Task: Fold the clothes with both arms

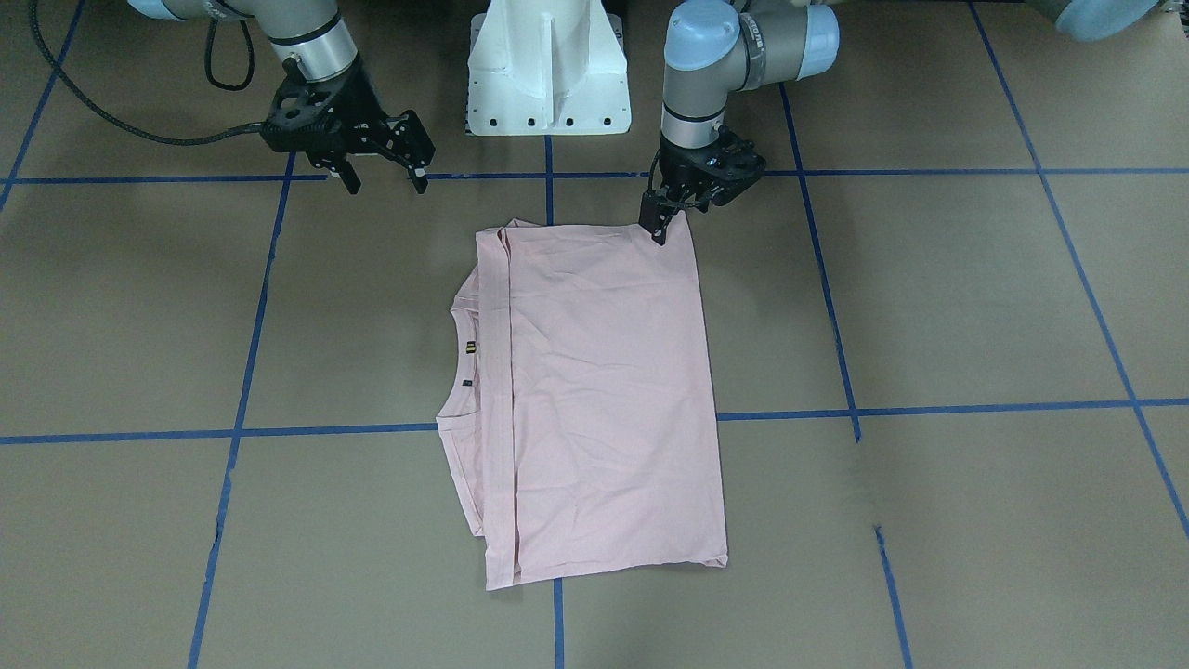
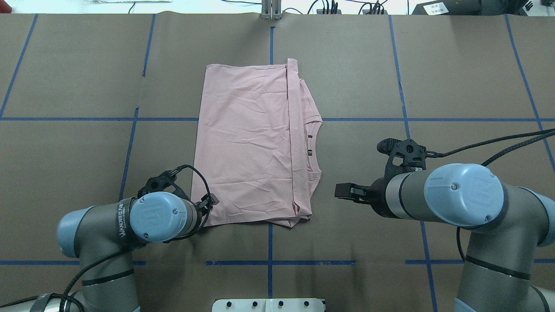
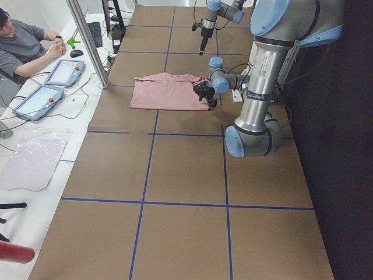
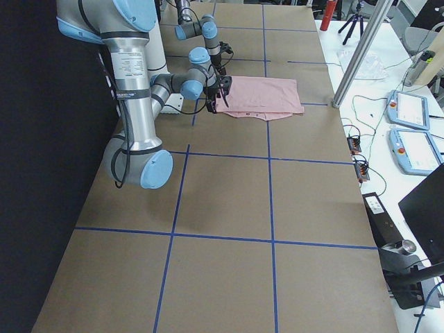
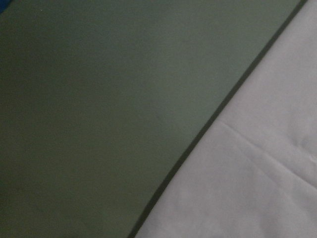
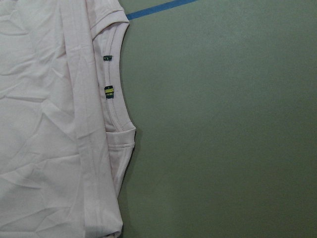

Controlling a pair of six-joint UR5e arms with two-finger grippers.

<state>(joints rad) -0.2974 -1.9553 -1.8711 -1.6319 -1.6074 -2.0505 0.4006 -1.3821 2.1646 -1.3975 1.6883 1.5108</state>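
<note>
Closest to the overhead camera are two blue-capped joints. They belong to the left arm (image 2: 151, 216), at the shirt's near-left corner, and the right arm (image 2: 464, 195), off to the shirt's right. Between them, on the brown-papered bench (image 1: 929, 307), a light pink T-shirt (image 1: 604, 372) lies flat. One layer is folded over toward the neck, so a long hemmed edge runs just beside the ribbed collar (image 6: 119, 99). That collar faces the robot's right side, and two small labels (image 6: 109, 90) sit just inside it. The cloth is lightly creased and lies across one of the blue tape lines (image 1: 929, 407) that grid the bench.

The left tool (image 1: 661, 223) points down at the shirt corner nearest the robot's base, with its tip at the cloth's edge. Its prongs show as one narrow black shape, and I cannot tell whether they are parted, closed or pinching fabric. The left wrist view is blurred and very close, showing only the shirt's edge crossing the bench.

The right tool (image 1: 383, 178) is released, its two prongs spread wide. It sits off the shirt's near corner on the collar side, not touching the cloth.

A white pedestal (image 1: 548, 65) stands between the arms. In the left side view, a seated operator (image 3: 23, 44) is beside a tablet (image 3: 63, 71).
</note>
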